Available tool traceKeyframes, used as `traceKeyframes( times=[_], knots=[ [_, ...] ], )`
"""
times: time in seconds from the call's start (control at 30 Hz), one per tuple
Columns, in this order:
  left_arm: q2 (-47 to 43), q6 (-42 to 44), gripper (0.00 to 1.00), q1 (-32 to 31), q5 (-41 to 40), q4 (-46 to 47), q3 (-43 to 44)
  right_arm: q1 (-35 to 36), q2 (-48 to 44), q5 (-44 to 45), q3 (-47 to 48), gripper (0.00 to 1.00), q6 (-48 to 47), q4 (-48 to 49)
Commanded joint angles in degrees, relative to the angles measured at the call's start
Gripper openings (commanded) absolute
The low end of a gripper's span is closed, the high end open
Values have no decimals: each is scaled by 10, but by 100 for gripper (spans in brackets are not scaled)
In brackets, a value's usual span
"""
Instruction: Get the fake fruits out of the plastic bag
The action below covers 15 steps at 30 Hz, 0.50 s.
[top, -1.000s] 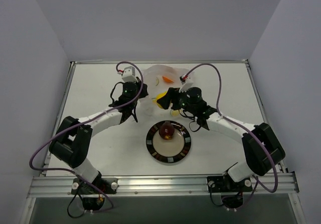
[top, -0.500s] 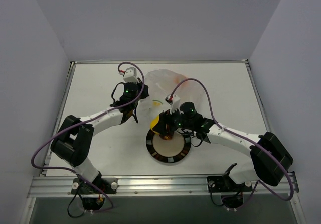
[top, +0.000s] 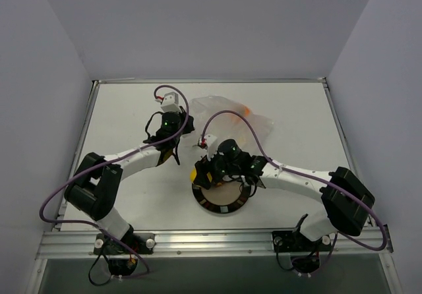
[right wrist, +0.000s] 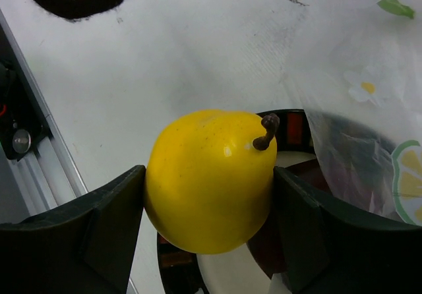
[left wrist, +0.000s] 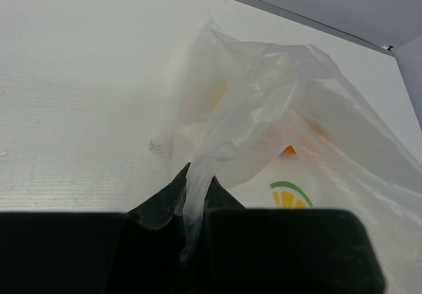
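The crinkled transparent plastic bag [top: 227, 113] lies at the back of the table. My left gripper [top: 182, 138] is shut on a twisted strip of its edge [left wrist: 198, 175], lifting the film. An orange fruit [top: 245, 111] shows through the bag [left wrist: 264, 103] as an orange patch [left wrist: 288, 150]. My right gripper [top: 202, 174] is shut on the yellow fruit [right wrist: 208, 182], a pear with a brown stem, held between both fingers above the left rim of the plate [top: 224, 209]. In the top view the right arm hides the dark red fruit.
The round black-rimmed beige plate [right wrist: 293, 124] sits near the front centre, with a fold of the bag [right wrist: 369, 109] hanging over its back side. The metal frame rail [top: 211, 241] runs along the near edge. Purple cables loop above both wrists.
My right gripper has carried the yellow fruit from the bag's mouth forward and left to above the plate's left rim. The left gripper has kept its hold on the bag and barely shifted.
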Motion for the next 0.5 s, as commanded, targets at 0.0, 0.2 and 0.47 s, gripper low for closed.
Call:
traceKeyframes(
  times=[0.0, 0.2, 0.47],
  knots=[
    [-42, 0, 2, 2, -10, 17, 0, 5, 9, 51, 24, 59, -27, -28],
    [-59, -6, 2, 1, -12, 26, -22, 7, 33, 116, 24, 81, -19, -51],
    [-68, -9, 2, 1, -13, 31, -38, 7, -20, 156, 18, 97, -8, -51]
  ],
)
